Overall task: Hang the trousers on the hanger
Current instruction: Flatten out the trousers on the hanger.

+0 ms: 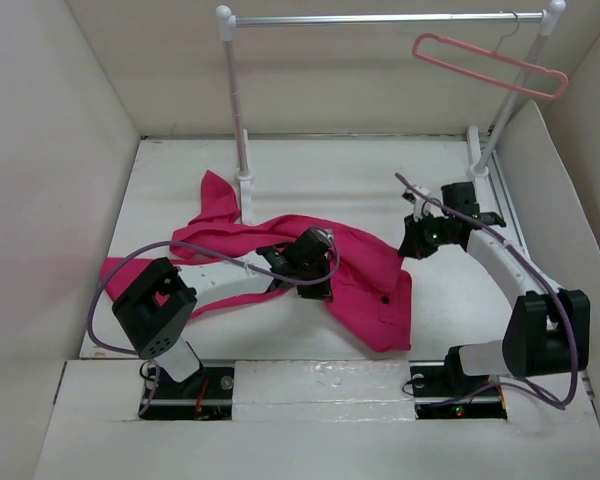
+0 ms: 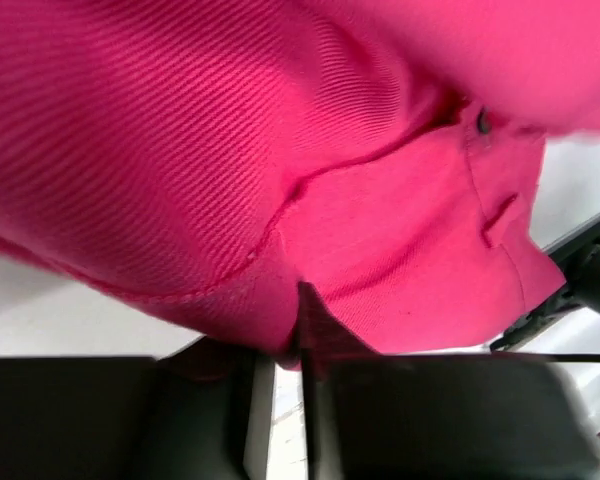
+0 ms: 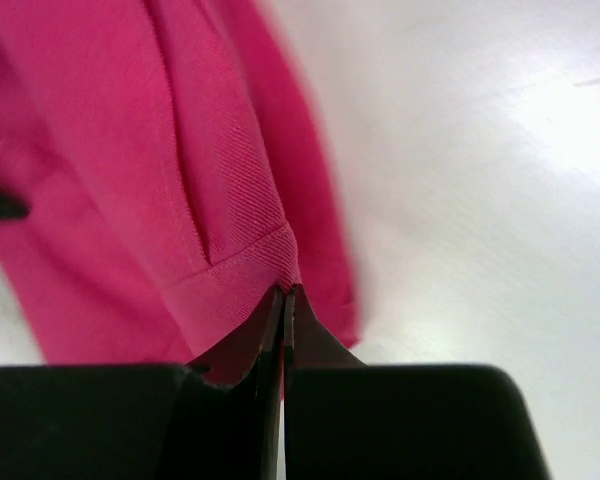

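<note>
The table (image 1: 330, 175) is carrying the trousers (image 1: 365, 265), which are lying crumpled across its middle, one leg trailing toward the rail (image 1: 238, 120) post. The hanger (image 1: 485, 73) is hanging from the rail's far right end, well apart from the cloth. The left gripper (image 2: 300, 350) is pinching a fold near the trousers' middle. The right gripper (image 3: 285, 325) is clamping a hem at their right edge, probably so both arms can lift and spread the cloth. The button (image 2: 483, 120) is facing up.
</note>
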